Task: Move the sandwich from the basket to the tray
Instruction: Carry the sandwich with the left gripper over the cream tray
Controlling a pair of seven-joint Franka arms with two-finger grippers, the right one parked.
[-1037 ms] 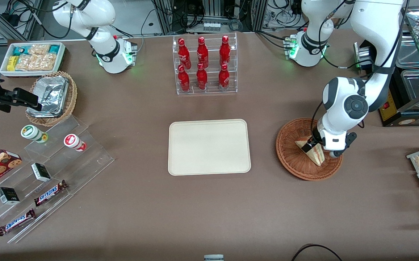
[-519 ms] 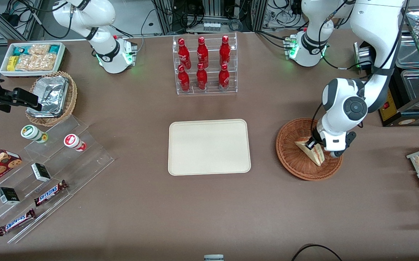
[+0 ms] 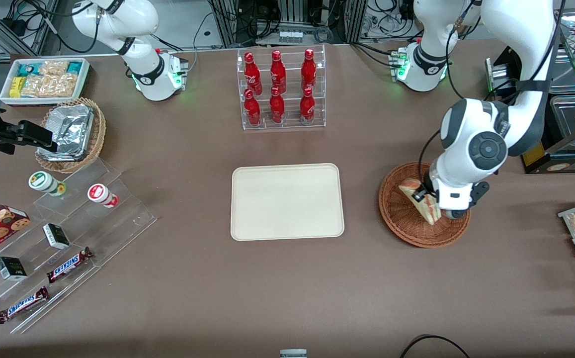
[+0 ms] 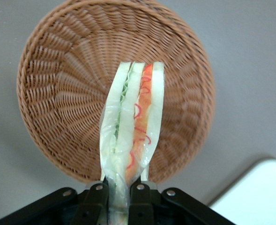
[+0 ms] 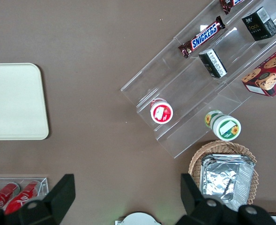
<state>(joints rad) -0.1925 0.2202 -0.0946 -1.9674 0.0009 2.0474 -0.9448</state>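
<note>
A matte brown bench (image 3: 178,278) fills the front view, with cable bundles and metal racks along its edge farthest from the camera. At 12 o'clock from the flat cream-beige rectangular tray (image 3: 287,201) stands a clear acrylic rack of six red bottles (image 3: 281,89). Toward the parked arm's end lie a white bin of snack packets (image 3: 43,79), a tan wicker basket holding crumpled foil (image 3: 71,134) and clear stepped shelves (image 3: 68,233) carrying small jars, dark boxes and chocolate bars. The tray sits mid-bench with nothing on it.

Toward the working arm's end, at 3 o'clock from the tray and apart from it, sits the round reddish-brown woven wicker basket (image 3: 406,219). The left arm's gripper (image 3: 424,195) hangs over the basket's middle, clenched on the small triangular wedge sandwich (image 3: 424,203) — in the wrist view its black fingers (image 4: 96,201) pinch one end of the wedge from both flat sides.

The sandwich (image 4: 133,126) shows pale cream bread slices, a green leafy layer beside an orange-red one, and thin red curls on the cut edge, all under clear wrap. It stands edge-on, tilted, above the basket's weave (image 4: 67,93); whether its low tip touches the basket I cannot tell — the gripper hides that end
</note>
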